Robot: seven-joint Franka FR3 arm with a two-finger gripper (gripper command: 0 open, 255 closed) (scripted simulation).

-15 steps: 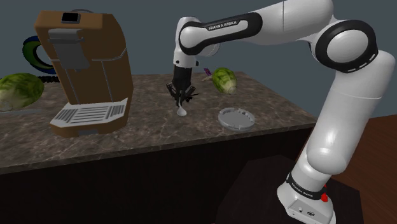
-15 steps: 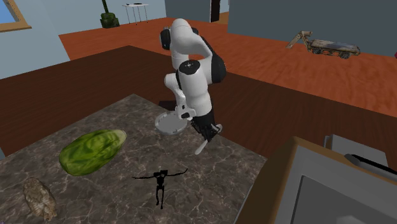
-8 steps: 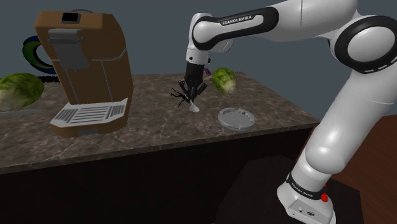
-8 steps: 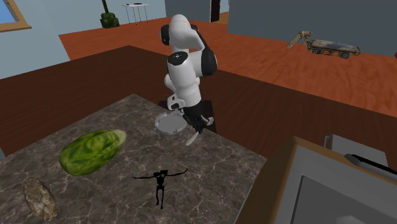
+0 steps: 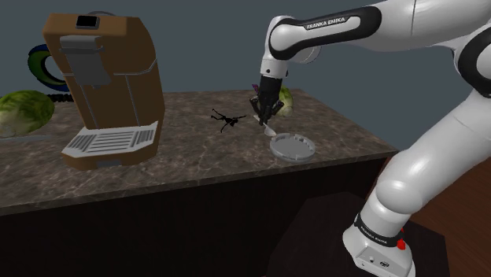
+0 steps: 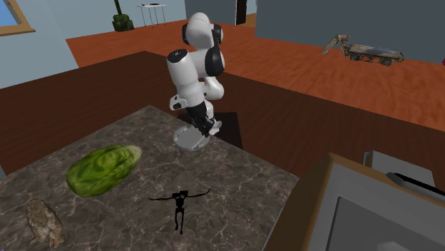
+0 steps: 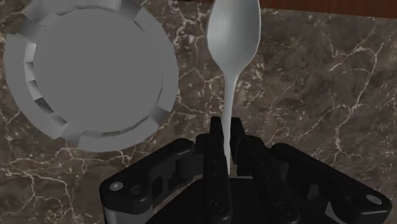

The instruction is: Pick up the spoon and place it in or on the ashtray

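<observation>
Pincer [image 7: 225, 147] pinching spoon [image 7: 233, 38] handle; spoon hangs above bench [image 7: 318, 83], just beside grey ashtray [image 7: 89, 70] near bench edge.

white arm [image 5: 441, 149], dark joints [image 5: 478, 63], franka emika lettering [image 5: 326, 21], black hand [image 7: 222, 143]

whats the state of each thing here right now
claw: shut on the spoon
spoon: held by its handle, beside the ashtray, not in it
ashtray: flat on the counter, nothing in it
coffee machine: upright on the counter
lettuce: lying on its side
black figurine: lying on the counter, untouched
</observation>
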